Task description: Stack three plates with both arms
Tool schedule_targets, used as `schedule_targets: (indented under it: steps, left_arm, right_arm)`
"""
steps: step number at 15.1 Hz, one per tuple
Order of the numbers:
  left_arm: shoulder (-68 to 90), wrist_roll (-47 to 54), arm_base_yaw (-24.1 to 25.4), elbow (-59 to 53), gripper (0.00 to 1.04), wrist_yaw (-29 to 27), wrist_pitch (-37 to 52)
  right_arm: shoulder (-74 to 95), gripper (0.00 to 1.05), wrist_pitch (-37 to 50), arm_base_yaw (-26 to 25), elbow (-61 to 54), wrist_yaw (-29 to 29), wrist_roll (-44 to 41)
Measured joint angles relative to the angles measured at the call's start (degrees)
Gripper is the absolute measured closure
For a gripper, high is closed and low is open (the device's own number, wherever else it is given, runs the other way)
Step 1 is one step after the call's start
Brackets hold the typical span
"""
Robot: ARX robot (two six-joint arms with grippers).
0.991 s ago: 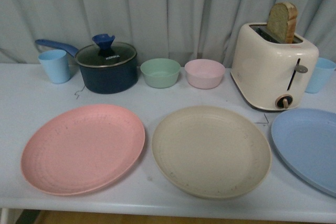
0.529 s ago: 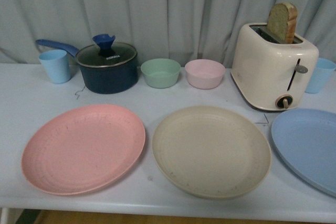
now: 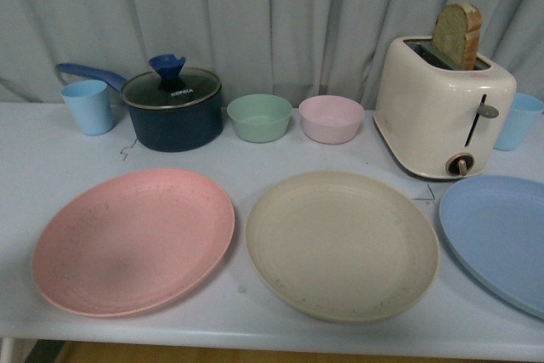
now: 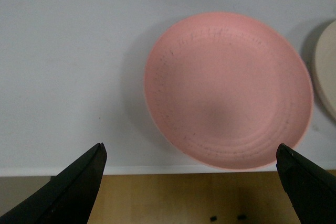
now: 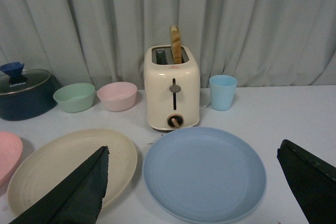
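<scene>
Pink plate (image 3: 133, 241), cream plate (image 3: 342, 244), blue plate (image 3: 497, 240): laid flat in row along near edge of bench (image 3: 51, 159), apart, unstacked.
Left end effector (image 4: 190, 147): pointed at pink plate, jaws spread wide, nothing gripped.
Right end effector (image 5: 194, 148): pointed at blue plate, jaws spread, empty.
Behind: pot (image 3: 172, 112), green bowl (image 3: 259, 117), pink bowl (image 3: 331, 119), toaster (image 3: 442, 108) with bread slice (image 3: 457, 36).

From my left wrist camera, all I get of the left gripper (image 4: 190, 145) is its two fingers (image 4: 73, 187): matte black, flat-faced wedges tapering to narrow tips. The right gripper (image 5: 194, 146) shows the same black angular fingers (image 5: 79, 192), their broad faces slightly textured with a dull sheen.
</scene>
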Motion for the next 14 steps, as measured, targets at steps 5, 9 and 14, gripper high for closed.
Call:
schedule_targets:
  steps: [5,9,14]
  left_arm:
    - [23.2,8.5,-0.5,17.7,0.07,-0.2,-10.3]
    - [44.1,10.7,-0.2,31.2,0.07,-0.7,-11.3]
    - [53.3,8.6,1.4,38.8,0.22,0.2,-13.7]
  right_arm:
    - [0.0,0.06,0.0,0.0,0.0,0.0,0.0]
    - [0.0,0.06,0.0,0.0,0.0,0.0,0.0]
    - [0.0,0.06,0.0,0.0,0.0,0.0,0.0]
